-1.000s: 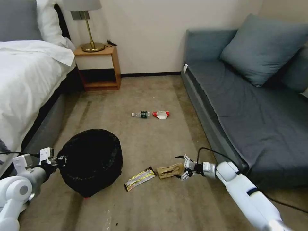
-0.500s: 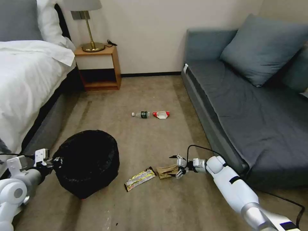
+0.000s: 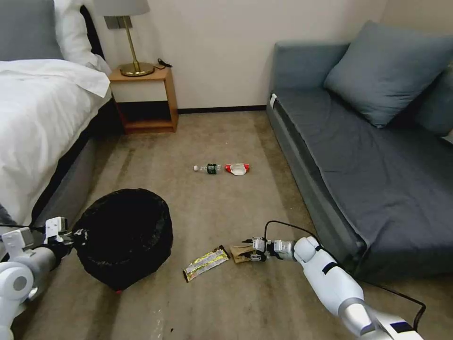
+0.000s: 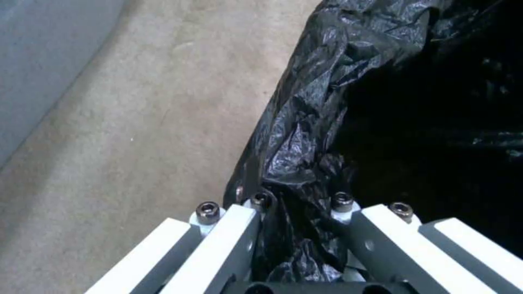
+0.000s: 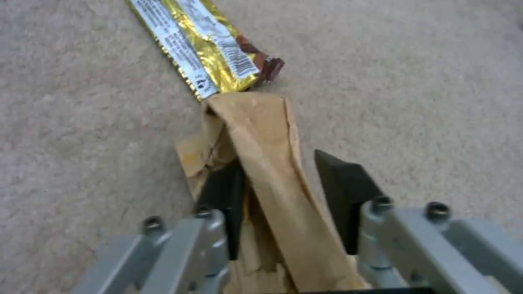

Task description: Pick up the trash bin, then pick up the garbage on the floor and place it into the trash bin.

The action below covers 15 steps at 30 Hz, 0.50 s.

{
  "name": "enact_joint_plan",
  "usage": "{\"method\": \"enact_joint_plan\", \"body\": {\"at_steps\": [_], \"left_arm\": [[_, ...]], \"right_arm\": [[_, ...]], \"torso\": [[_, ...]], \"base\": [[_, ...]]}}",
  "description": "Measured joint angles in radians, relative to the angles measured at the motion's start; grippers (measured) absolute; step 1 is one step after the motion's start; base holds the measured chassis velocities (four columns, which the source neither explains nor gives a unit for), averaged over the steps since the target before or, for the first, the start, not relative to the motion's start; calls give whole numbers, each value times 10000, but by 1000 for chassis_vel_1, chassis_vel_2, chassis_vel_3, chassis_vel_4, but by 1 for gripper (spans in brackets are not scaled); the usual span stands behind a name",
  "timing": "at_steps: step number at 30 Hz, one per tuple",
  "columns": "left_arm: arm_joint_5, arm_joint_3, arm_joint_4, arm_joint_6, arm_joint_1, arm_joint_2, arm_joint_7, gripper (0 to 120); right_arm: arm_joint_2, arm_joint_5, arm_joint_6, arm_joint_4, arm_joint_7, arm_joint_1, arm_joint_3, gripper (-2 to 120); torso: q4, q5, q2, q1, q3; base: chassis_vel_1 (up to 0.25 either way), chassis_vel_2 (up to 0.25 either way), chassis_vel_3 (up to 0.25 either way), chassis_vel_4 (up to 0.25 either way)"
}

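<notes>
Left pincer (image 3: pixel 71 234) clamps the crinkled black rim of the trash bin (image 3: pixel 123 236), which is held tilted just above the carpet (image 3: pixel 217 302) beside the bed (image 3: pixel 33 127). Right pincer (image 3: pixel 249 250), low over the floor, has its jaws parted around the crumpled brown paper bag (image 5: pixel 261 163), not yet closed. The yellow-silver wrapper (image 3: pixel 205 262) touches the bag's far end. The bottle (image 3: pixel 207 168) and red-and-white wrapper (image 3: pixel 237 168) lie farther off.

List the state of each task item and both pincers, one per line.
Trash bin: tilted, rim gripped by left pincer.
Brown paper bag: crumpled on carpet, between open right pincer fingers.
Snack wrapper: flat on carpet.
Bottle: lying down.
Red-and-white wrapper: crumpled beside bottle.
</notes>
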State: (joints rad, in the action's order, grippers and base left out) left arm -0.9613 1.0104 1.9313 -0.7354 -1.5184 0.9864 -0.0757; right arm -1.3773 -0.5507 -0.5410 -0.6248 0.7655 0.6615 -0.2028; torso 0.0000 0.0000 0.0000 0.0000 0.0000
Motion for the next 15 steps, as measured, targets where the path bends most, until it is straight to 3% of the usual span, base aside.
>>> {"method": "enact_joint_plan", "body": {"at_steps": [9, 15], "left_arm": [[5, -34, 53, 1, -41, 36, 0, 4], [15, -137, 53, 0, 20, 64, -4, 4]], "right_arm": [[63, -110, -66, 2, -210, 83, -75, 1], [186, 62, -150, -298, -421, 242, -232, 0]], "torso": [[0, 1, 1, 0, 0], [0, 1, 0, 0, 0]], "base": [[0, 0, 0, 0], [0, 0, 0, 0]]}}
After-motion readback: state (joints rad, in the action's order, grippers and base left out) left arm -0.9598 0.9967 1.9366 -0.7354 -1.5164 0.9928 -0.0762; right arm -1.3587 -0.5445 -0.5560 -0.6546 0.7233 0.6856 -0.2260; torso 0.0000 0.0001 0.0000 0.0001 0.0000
